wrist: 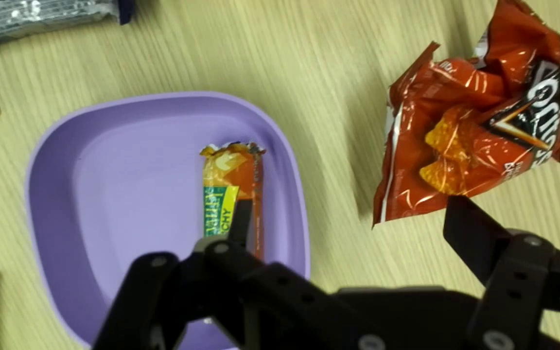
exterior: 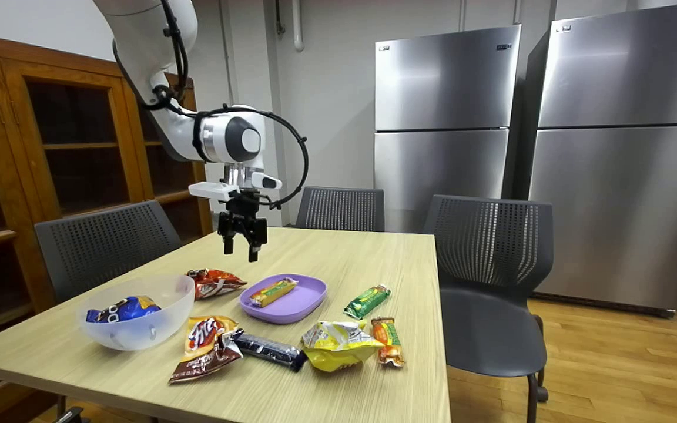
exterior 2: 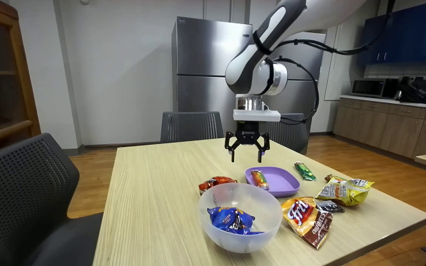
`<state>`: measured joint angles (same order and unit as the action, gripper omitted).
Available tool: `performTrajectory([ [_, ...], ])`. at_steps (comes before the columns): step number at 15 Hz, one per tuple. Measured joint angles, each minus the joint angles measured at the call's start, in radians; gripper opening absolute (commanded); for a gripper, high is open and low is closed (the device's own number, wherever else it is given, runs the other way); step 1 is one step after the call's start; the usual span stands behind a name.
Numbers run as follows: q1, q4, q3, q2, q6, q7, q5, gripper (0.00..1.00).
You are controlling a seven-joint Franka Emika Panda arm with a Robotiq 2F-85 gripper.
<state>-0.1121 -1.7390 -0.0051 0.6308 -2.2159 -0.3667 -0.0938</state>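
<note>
We see the orange snack bar (exterior: 274,292) lying in the purple plate (exterior: 300,304), lower than the claw (exterior 2: 246,158), whose jaws stand spread wide. In the wrist view, one side of the claw hides part of the bar. Beside the plate, on the bar's side, lies the red Doritos bag (wrist: 484,126); across the plate from it we find the green bar (exterior: 368,301). Near the plate, a translucent bowl (exterior 2: 242,244) holds a blue bag (exterior 2: 231,220).

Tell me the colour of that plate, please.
The plate is light purple, clearest in the wrist view.
</note>
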Motion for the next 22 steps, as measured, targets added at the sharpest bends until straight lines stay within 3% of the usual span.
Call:
performTrajectory([
  [11,-0.005,-0.156,0.042,0.001,-0.224,-0.001,-0.137,1.00],
  [22,-0.005,-0.179,0.048,0.001,-0.234,-0.002,-0.154,1.00],
])
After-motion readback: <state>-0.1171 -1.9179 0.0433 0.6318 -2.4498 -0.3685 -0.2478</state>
